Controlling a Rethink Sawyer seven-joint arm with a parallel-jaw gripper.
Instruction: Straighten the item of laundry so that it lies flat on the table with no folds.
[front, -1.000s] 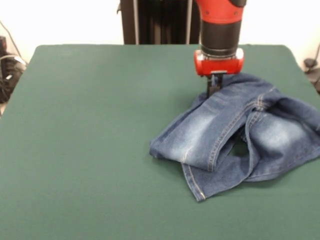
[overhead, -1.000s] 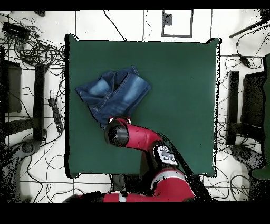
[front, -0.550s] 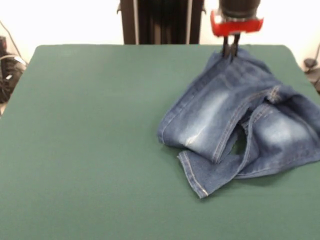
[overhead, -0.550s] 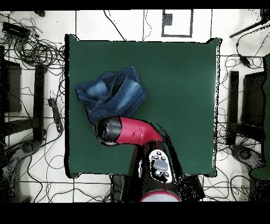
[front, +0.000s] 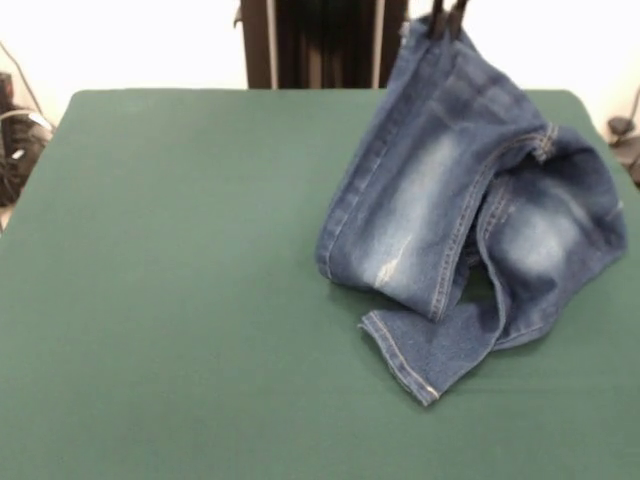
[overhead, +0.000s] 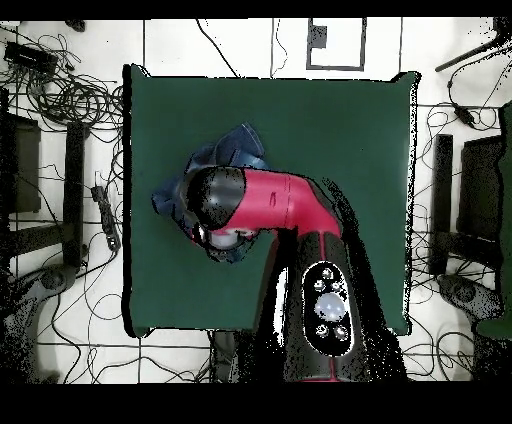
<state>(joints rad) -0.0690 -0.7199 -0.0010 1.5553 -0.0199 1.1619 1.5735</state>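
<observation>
The black tool (front: 446, 18) is cut off by the front view's top edge; overhead, the red arm (overhead: 270, 200) hides most of the crumpled blue denim jeans (overhead: 235, 148).

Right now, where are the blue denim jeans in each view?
Front view: the blue denim jeans hang at right of centre, pinched at the top edge by the gripper, with the lower leg trailing on the dark green table.
Overhead view: the jeans show at left of centre, mostly hidden under the red arm.
Shared landmark: the table's green cloth top.
</observation>
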